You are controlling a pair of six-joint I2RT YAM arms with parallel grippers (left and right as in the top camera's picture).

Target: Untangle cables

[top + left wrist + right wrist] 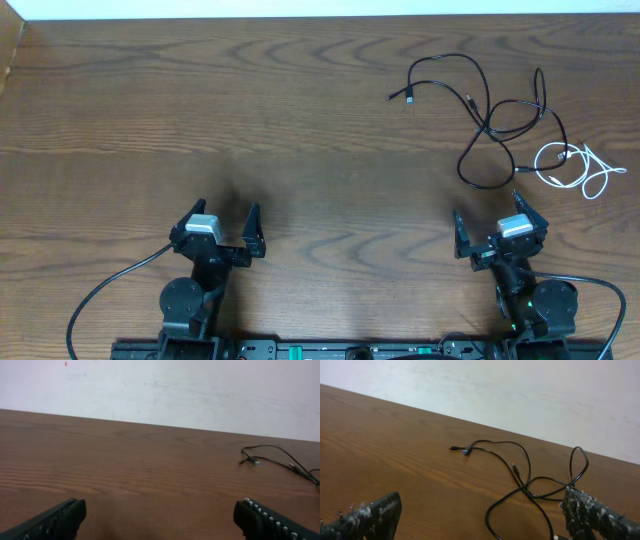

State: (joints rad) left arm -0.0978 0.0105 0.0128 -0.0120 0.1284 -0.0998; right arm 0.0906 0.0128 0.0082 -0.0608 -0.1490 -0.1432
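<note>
Cables lie tangled at far right, ahead of our right gripper; it and the left gripper gape, empty. Light and limp, we judge: pinch a loop near a crossing.

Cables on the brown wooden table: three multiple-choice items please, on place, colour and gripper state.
1. The tangle of thin black cords lies: A) far right; B) far left; C) between the arm bases.
2. The thin looped cord beside it is: A) red; B) white; C) yellow.
3. Both grippers are: A) shut on cords; B) shut, empty; C) open, empty.
Answers: A, it lies ahead of the right gripper; B, its loops are white; C, that gripper and the left gripper stand wide, touching no cord.
</note>
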